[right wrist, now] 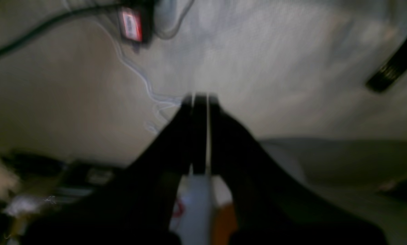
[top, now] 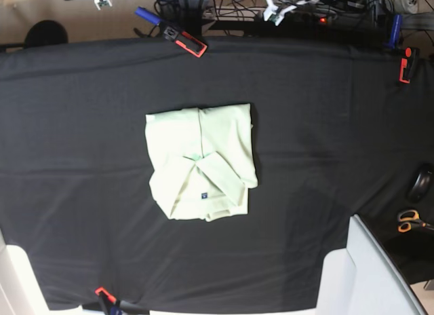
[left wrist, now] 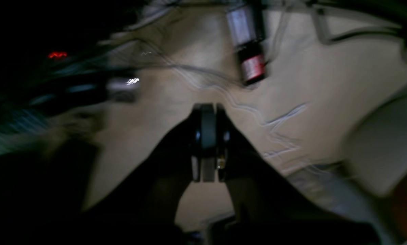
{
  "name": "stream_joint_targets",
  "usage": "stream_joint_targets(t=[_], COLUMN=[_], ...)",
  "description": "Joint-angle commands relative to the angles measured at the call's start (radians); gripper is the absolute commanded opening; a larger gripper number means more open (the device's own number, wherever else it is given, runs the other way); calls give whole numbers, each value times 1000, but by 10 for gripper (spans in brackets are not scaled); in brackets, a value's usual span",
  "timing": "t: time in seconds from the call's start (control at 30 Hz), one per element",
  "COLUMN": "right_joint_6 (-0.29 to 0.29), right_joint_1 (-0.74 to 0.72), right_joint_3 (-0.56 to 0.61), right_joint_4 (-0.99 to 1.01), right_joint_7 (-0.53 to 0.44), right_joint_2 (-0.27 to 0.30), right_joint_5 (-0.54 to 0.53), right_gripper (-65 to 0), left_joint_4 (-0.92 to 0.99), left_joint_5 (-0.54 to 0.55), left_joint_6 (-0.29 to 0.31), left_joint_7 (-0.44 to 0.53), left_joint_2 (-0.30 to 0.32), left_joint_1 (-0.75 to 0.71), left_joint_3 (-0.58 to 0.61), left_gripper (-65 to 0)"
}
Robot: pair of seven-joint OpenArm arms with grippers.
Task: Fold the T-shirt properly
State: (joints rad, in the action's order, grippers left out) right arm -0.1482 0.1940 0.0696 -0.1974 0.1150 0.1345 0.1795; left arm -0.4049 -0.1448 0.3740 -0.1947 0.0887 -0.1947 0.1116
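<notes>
table: black cloth | clamps at edges | scissors right

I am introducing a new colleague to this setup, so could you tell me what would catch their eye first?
First, the pale mint-green cloth T-shirt, folded into a compact block in the middle of the black table cover. Next, the orange-handled scissors at the right edge and the red-and-black clamp on the far edge.

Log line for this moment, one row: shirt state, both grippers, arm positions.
T-shirt: folded compact, flat on black cloth, unheld | left gripper: shut, empty | right gripper: shut, empty | arms: absent from base view
</notes>
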Motion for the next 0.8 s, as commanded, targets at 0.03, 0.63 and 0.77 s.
stream_joint_targets(t=[0.03, 0.63, 0.77], right_joint_6=[-4, -4, -4], right_joint_1=[-51, -78, -78], right_joint_3=[-3, -12, -12], right_joint_4=[137, 148, 148], right_joint_7=[-97, -123, -123], right_joint_2=[6, 9, 24], right_joint_5=[107, 197, 197], right_gripper=[-635, -634, -634], left_joint_4=[183, 238, 238], left_joint_5=[3, 1, 3], left_joint_6=[6, 6, 6], left_joint_7=[102, 143, 146], left_joint_2=[-11, -10, -10], left_joint_1=[70, 64, 70], left_joint_3=[-2, 0, -2], left_gripper=[-650, -650, -650])
